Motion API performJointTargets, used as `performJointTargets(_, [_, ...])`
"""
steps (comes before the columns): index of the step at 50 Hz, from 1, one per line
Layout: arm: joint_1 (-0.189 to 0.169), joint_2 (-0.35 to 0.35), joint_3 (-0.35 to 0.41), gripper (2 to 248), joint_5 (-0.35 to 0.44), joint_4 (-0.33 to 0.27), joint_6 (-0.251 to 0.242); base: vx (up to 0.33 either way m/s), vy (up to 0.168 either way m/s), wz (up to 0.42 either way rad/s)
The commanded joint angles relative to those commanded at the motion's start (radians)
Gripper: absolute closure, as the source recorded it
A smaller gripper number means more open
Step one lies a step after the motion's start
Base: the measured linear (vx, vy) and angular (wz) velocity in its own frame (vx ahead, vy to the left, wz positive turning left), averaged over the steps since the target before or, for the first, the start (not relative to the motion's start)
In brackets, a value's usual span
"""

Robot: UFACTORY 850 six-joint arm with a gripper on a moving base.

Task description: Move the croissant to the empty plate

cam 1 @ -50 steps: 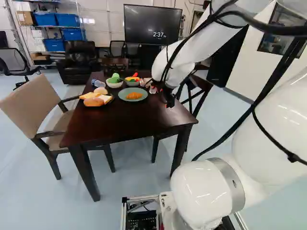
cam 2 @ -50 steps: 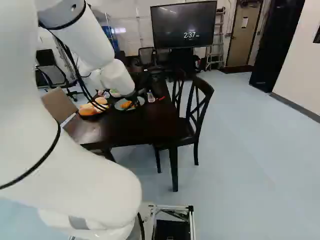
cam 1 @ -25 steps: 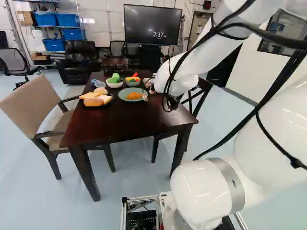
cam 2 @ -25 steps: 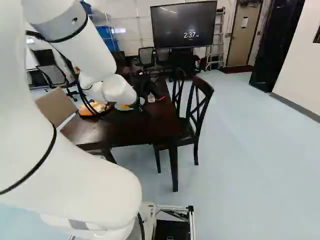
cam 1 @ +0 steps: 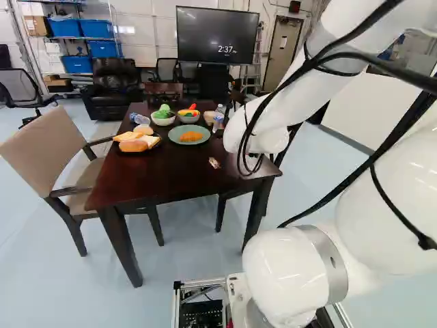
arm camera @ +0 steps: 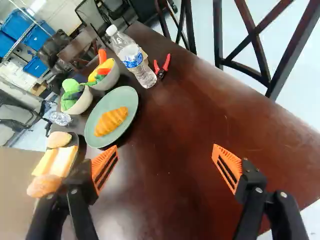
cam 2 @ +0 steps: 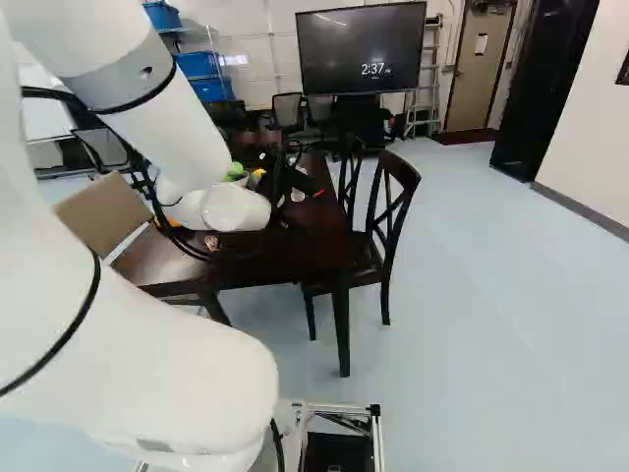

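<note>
Croissant (arm camera: 111, 121) lies on the green plate (arm camera: 129, 96), well inside the rim; it is the only food on that plate. Pincer (arm camera: 165, 147) has its two fingers wide apart, orange pads (arm camera: 105, 167) facing each other; it grips nothing, and both croissant and green plate lie ahead of it, outside the gap; in the wrist view the brown surface (arm camera: 170, 200) shows between and beneath the fingers.

Around the green plate: a bowl (arm camera: 111, 79) with yellow, red and green pieces, just beside; next to it a bowl (arm camera: 81, 106) with green pieces; a dark plate (arm camera: 80, 156) bearing a bun (arm camera: 59, 139), pale slices (arm camera: 56, 161) and a roll (arm camera: 44, 185); an upright bottle (arm camera: 131, 58), near; red-handled clippers (arm camera: 162, 67) beside that bottle; a second bottle (arm camera: 60, 118), lying on its side, near the green-filled bowl.

Farther out: in the left base view a beige chair (cam 1: 54, 147) stands at the left of the surface; in the right base view a dark wooden chair (cam 2: 388, 221) stands at its right; a dark screen (cam 1: 217, 35) stands beyond the far end; blue bins (cam 1: 96, 29) sit on a shelf (cam 1: 113, 31) against the back wall, at the left of the left base view.
</note>
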Motion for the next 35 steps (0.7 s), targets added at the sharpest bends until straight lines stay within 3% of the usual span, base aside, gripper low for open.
performJointTargets(17, [-0.012,0.018,0.077,3,0.135,0.000,-0.161,0.000,0.000,0.000])
performJointTargets(35, [-0.023,0.033,0.143,3,0.250,0.000,-0.297,0.000,0.000,0.000])
